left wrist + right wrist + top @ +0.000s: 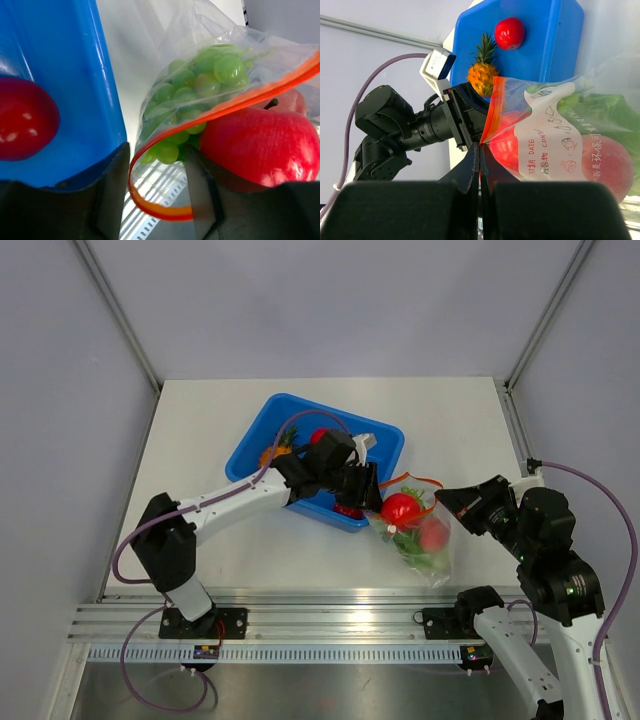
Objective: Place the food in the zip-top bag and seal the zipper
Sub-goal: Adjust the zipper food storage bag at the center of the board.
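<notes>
Clenched in right claw [480,152]: crinkly clear zip-top bag [545,125] at orange zipper [492,107]; strip looped between left claw's [157,197] parted jaws (glossy blue tub [75,100] just leftward).

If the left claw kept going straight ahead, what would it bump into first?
Most likely the orange-red zipper strip of the zip-top bag, which loops between the left gripper's fingers; green grapes inside lie just behind, I think.

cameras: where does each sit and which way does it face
top external: above, behind the bases, looking down at the table; left arm and right arm show.
left wrist: on that wrist, faces past the open left gripper into the zip-top bag.
right wrist: on that wrist, faces along the right gripper, shut on the zipper, toward the left arm.
shared: bag and blue tub in all three.
</notes>
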Tool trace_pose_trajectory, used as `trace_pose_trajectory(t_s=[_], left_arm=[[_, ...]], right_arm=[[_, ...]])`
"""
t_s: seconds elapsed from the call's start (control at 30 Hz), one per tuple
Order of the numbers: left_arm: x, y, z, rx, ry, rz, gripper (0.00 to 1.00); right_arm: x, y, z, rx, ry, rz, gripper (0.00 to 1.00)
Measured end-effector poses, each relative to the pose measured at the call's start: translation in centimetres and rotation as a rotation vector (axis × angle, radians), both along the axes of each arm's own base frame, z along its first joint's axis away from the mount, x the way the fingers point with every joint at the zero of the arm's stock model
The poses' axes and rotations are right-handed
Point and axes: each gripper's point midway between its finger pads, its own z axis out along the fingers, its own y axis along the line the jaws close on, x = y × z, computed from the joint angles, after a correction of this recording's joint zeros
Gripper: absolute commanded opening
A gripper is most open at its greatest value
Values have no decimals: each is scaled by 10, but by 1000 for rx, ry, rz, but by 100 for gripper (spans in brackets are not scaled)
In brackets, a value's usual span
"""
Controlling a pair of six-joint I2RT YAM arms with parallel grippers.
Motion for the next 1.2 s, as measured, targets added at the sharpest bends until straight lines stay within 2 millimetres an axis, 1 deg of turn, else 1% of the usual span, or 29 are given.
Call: trace_pose_trajectory(t_s=[0.03,0.13,0.23,0.3,0.37,0.43,0.5,0.6,0.7,0.8,0.9,1.0,1.07,1.2], left_arm=[[-1,-1,-1,1,5,-3,24],[-3,-3,-3,3,10,-6,0],[-3,-2,-2,13,6,-8,0],[-1,-3,5,12,-4,-9,0],[2,-6,17,-5,-22,-11,0],[5,-11,32,-24,-43,-16,0],[9,-21,48,-51,-72,-26,0],[12,-35,64,-74,-104,-49,0],[11,-43,63,-69,-104,-65,0],[12,-48,54,-48,-90,-72,0],[17,-55,42,-17,-68,-75,0],[26,-65,41,-7,-75,-82,0],[29,-67,42,0,-86,-81,0],[33,-63,44,25,-105,-66,0]], right_arm=[[0,0,0,0,0,0,0],[0,0,0,-1,1,0,0],[1,-1,-1,-12,-2,-3,0],[3,-4,-3,-32,-7,-14,0],[5,-9,-8,-65,-8,-32,0],[8,-15,-17,-111,7,-52,0],[12,-22,-27,-165,30,-74,0],[19,-31,-40,-250,76,-95,0],[25,-38,-48,-326,118,-101,0],[27,-42,-53,-380,137,-99,1],[28,-46,-64,-426,180,-94,0],[30,-47,-71,-450,219,-86,0],[30,-48,-65,-461,213,-83,0],[29,-57,-34,-499,143,-113,0]])
